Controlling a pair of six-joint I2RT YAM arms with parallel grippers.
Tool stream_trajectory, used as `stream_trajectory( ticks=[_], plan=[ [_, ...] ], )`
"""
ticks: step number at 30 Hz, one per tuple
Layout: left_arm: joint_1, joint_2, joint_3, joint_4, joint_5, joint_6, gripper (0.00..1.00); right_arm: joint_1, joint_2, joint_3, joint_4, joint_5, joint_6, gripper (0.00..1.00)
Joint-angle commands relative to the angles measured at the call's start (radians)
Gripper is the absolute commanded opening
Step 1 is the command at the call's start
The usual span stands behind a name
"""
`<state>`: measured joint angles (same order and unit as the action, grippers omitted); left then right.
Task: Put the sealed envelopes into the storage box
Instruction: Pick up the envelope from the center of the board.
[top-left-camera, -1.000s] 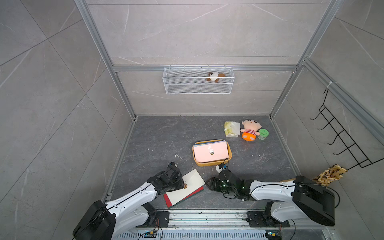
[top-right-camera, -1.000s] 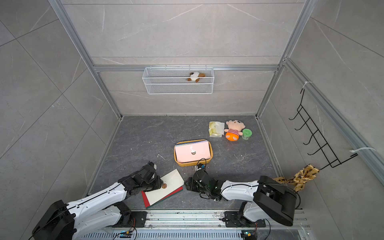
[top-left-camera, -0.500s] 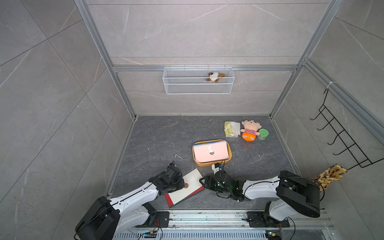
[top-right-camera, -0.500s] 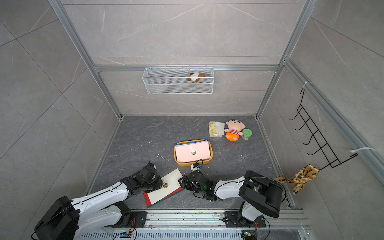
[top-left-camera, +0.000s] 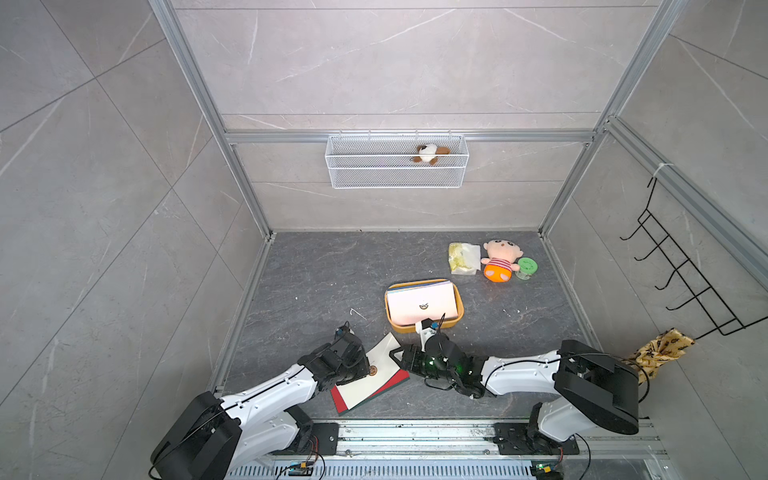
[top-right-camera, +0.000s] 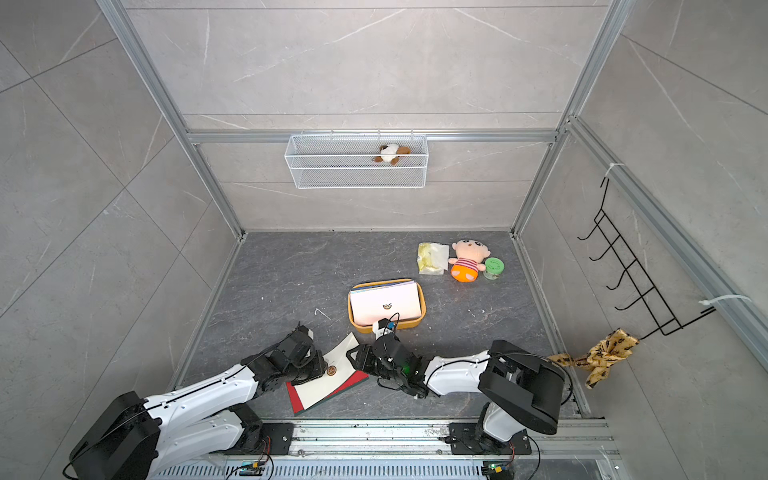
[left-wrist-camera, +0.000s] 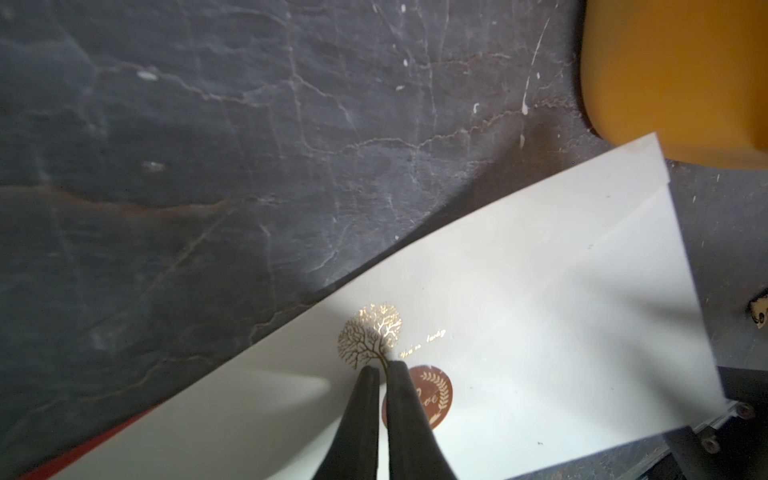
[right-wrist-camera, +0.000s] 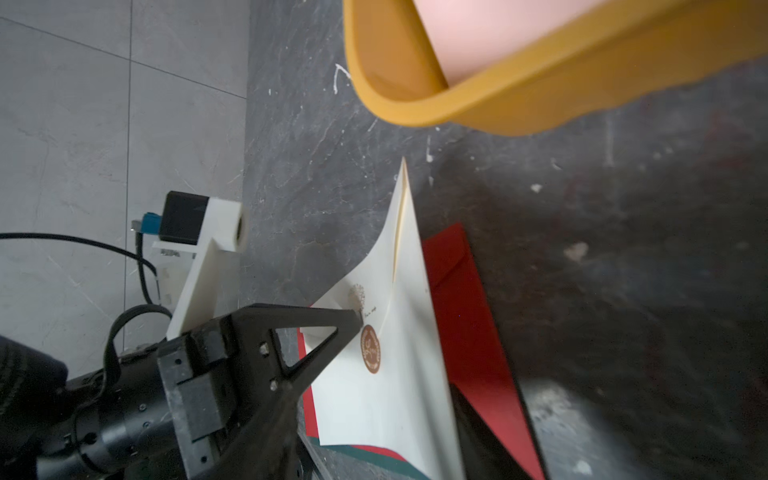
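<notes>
The cream envelope w/ brown seal lay on a red envelope, near the yellow storage box, on dark stone counter; grey tile walls. Left pincer was nearly closed, tips on it. Right pincer: about half open.

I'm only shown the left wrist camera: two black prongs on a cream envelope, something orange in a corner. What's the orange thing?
Observer: That is the storage box; a pink envelope tops the stack inside it.
Operator: Is the cream envelope lying alone?
Observer: No, a dark green envelope lies at the bottom of its pile, under a red envelope.
Operator: Where's the other arm?
Observer: The right gripper sits at the cream envelope's short edge nearest the box.
</notes>
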<state>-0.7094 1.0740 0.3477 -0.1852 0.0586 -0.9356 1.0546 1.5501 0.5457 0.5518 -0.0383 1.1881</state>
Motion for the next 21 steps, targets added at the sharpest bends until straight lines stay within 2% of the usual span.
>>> stream_trajectory(
  ticks=[1,5,9,13,18,21],
  plan=[
    [-0.009,0.008,-0.027,-0.013,0.015,-0.009,0.13,0.004,0.045,0.031,0.054,-0.032,-0.005,0.46],
    [-0.012,-0.012,-0.021,-0.007,0.024,-0.005,0.16,0.005,0.076,0.039,0.063,-0.038,-0.006,0.30],
    [-0.013,-0.088,0.001,-0.036,0.006,0.009,0.32,0.005,0.041,0.043,0.024,-0.020,-0.055,0.11],
    [-0.012,-0.209,0.074,-0.130,-0.089,0.019,0.49,0.004,-0.071,0.055,-0.065,0.001,-0.180,0.01],
    [-0.010,-0.329,0.197,-0.226,-0.236,0.114,0.69,-0.028,-0.274,0.058,-0.185,-0.006,-0.399,0.00],
    [-0.009,-0.340,0.263,-0.212,-0.227,0.236,0.73,-0.081,-0.387,0.046,-0.226,-0.070,-0.488,0.00]
  ],
)
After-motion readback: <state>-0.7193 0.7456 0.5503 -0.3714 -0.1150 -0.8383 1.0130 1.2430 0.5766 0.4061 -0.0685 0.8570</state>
